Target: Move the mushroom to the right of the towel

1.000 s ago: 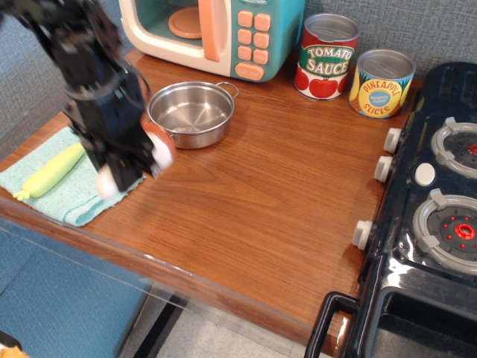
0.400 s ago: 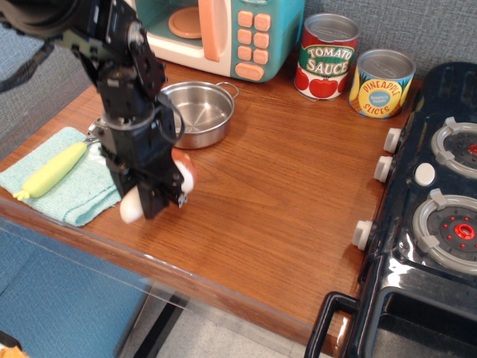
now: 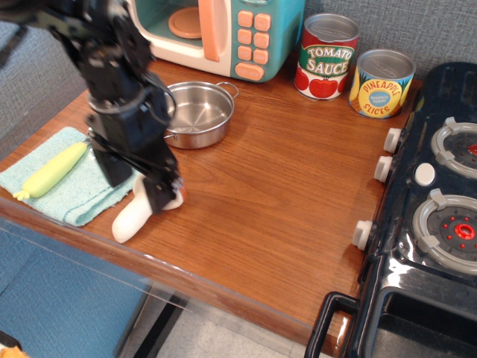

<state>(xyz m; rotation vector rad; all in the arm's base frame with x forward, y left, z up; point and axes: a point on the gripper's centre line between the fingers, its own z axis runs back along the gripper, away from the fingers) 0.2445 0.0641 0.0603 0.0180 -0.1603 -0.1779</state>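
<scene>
The white mushroom (image 3: pixel 130 218) lies on the wooden counter just right of the teal towel (image 3: pixel 78 195), near the front edge. Its cream stem points toward the lower left. Its cap is mostly hidden behind one finger, with only a pale sliver showing. My black gripper (image 3: pixel 138 186) stands directly over the cap end. Its jaws look spread apart, one finger (image 3: pixel 112 165) over the towel's right edge and the other (image 3: pixel 160 190) against the cap. The mushroom rests on the counter.
A metal utensil with a slim yellow-green handle lies on the towel. A steel pan (image 3: pixel 195 113) stands behind the gripper. A toy microwave (image 3: pixel 246 33) and two cans (image 3: pixel 326 58) (image 3: pixel 381 83) are at the back. A black toy stove (image 3: pixel 440 201) fills the right side.
The gripper carried the mushroom from over the towel to the right and down to the counter. The mushroom now lies on the wood and the jaws look wider apart.
</scene>
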